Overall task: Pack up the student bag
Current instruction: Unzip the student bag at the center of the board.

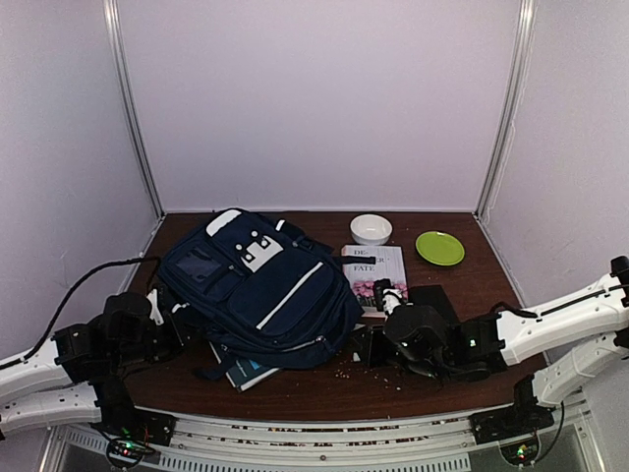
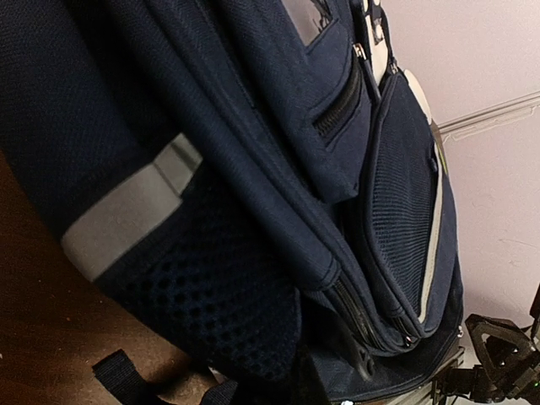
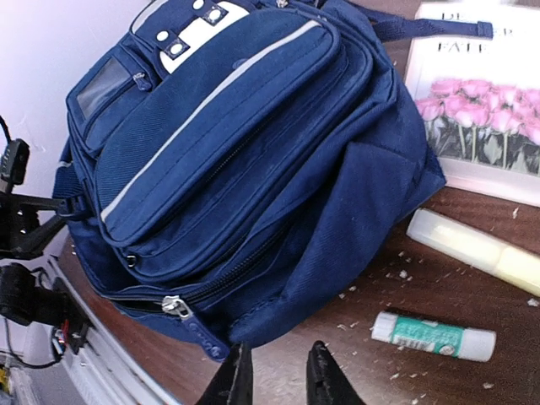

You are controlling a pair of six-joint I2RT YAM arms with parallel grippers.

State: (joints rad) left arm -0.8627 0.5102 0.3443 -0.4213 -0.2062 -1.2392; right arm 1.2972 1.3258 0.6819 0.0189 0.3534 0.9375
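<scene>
Bag [image 1: 260, 285] lies flat, front up, left of centre on the counter [image 1: 295, 393]. It's navy fabric with a grey stripe down the front pocket, a white buckle patch near the top and a mesh side pocket. The left fingers [image 1: 167, 315] are right up against its left side, and I can't tell if they're closed or holding anything. A teal book [image 1: 244, 372] pokes out from under the near edge. The right fingers [image 3: 239, 380] sit just off the bag's near right corner by a zip pull, with a narrow gap and nothing in it. Then come a glue stick [image 3: 433, 335], a highlighter [image 3: 477, 251], a flower book [image 1: 378, 270] touching the bag, a white bowl [image 1: 371, 229], a black case [image 1: 432, 298] and a green plate [image 1: 439, 247]. The counter is dark wood with crumbs on it, and the walls [image 1: 314, 98] are pale.
</scene>
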